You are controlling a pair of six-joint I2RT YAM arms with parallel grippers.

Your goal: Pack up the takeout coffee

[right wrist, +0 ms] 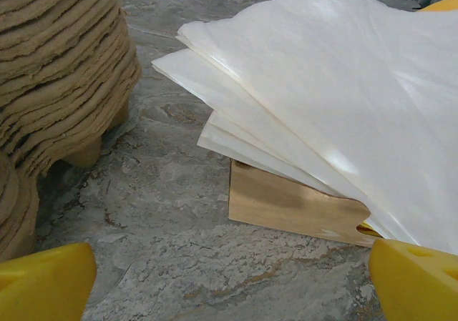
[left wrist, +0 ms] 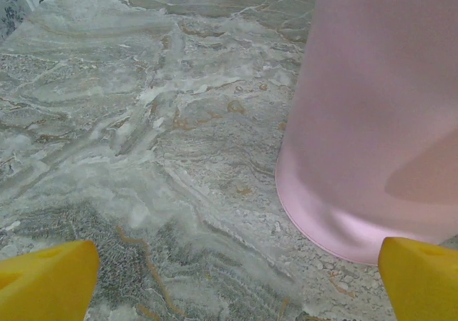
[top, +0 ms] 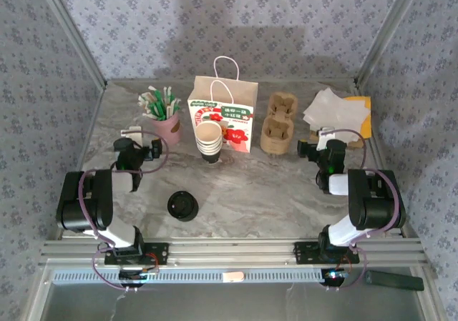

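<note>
**A:** How do the left jaws stand?

**B:** The left gripper is spread wide and holds nothing. It sits low over the table. A pink cup stands just ahead, toward its right finger, and does not touch it.

**A:** And the right?

**B:** The right gripper is also wide apart and empty. Ahead on its left is a stack of carriers. Ahead on its right lie white sheets, resting on a brown card.

**A:** Where's the coffee?

**B:** A round black lid lies behind the left jaws, nearer the arm bases and toward the right arm. I can't tell whether a cup sits under it. The bag stands upright between the two grippers, farther ahead. A stack of lidless cups stands just in front of the bag.
</note>
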